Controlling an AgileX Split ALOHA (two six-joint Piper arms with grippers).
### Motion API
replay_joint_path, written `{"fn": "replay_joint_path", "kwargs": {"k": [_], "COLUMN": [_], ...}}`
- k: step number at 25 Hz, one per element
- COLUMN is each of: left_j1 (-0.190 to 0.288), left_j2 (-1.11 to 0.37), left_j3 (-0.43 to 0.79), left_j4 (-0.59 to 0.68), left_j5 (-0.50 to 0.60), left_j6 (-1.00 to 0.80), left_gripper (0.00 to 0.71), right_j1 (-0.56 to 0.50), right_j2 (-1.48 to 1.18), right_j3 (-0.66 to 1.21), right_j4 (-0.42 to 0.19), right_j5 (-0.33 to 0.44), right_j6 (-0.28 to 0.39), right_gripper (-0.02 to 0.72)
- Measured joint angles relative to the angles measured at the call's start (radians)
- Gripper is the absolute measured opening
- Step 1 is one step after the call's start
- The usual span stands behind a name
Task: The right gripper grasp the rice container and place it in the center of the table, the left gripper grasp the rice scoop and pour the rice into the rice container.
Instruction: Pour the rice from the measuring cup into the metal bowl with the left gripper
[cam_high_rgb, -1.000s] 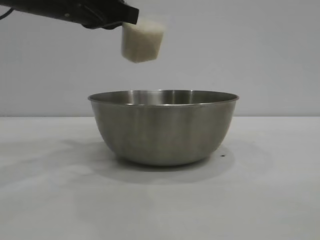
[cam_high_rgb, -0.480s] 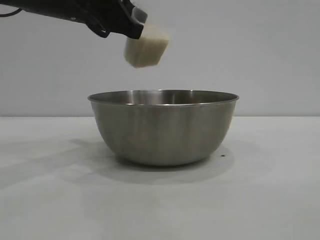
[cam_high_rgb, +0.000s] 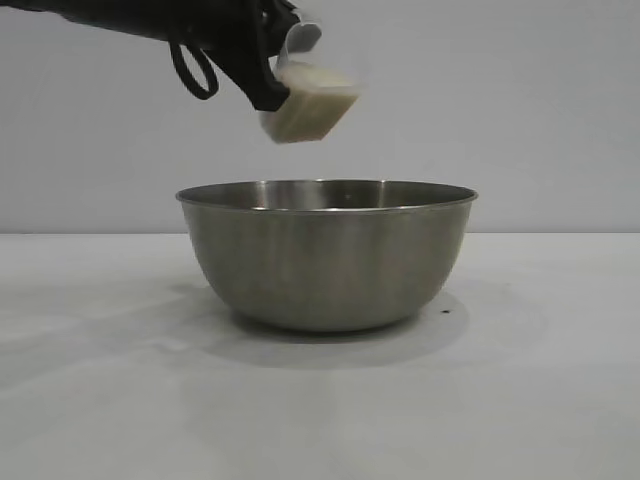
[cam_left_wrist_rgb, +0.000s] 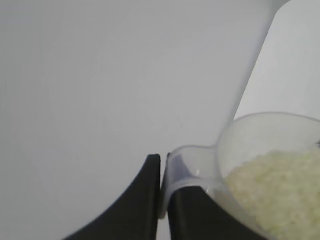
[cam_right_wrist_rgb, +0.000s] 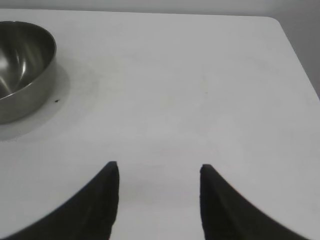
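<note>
The rice container (cam_high_rgb: 327, 252), a large steel bowl, stands in the middle of the white table (cam_high_rgb: 90, 400). My left gripper (cam_high_rgb: 272, 70) is shut on the handle of the rice scoop (cam_high_rgb: 312, 105), a clear cup full of white rice (cam_high_rgb: 305, 112), held tilted above the bowl's left half. No grains are seen falling. In the left wrist view the left gripper (cam_left_wrist_rgb: 164, 162) pinches the scoop's handle (cam_left_wrist_rgb: 187, 167), with rice (cam_left_wrist_rgb: 280, 190) inside the cup. My right gripper (cam_right_wrist_rgb: 159, 170) is open and empty above bare table, away from the bowl (cam_right_wrist_rgb: 22, 65).
The table's far corner and edge (cam_right_wrist_rgb: 280, 25) show in the right wrist view. A small dark speck (cam_high_rgb: 446, 310) lies on the table beside the bowl.
My left gripper has rolled the scoop further over and shifted it slightly right and down over the bowl. The bowl has not moved.
</note>
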Motion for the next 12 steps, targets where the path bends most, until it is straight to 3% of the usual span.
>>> {"fn": "replay_joint_path", "kwargs": {"k": [12], "left_j1": [0.000], "left_j2": [0.000], "left_j3": [0.000], "left_j4": [0.001], "left_j5": [-0.072], "left_j6": [0.320], "left_gripper": [0.000], "right_j1": [0.000], "right_j2": [0.000], "right_j3": [0.000], "right_j4": [0.000], "right_j5": [0.000], "right_j6": [0.000], "right_gripper": [0.321]}}
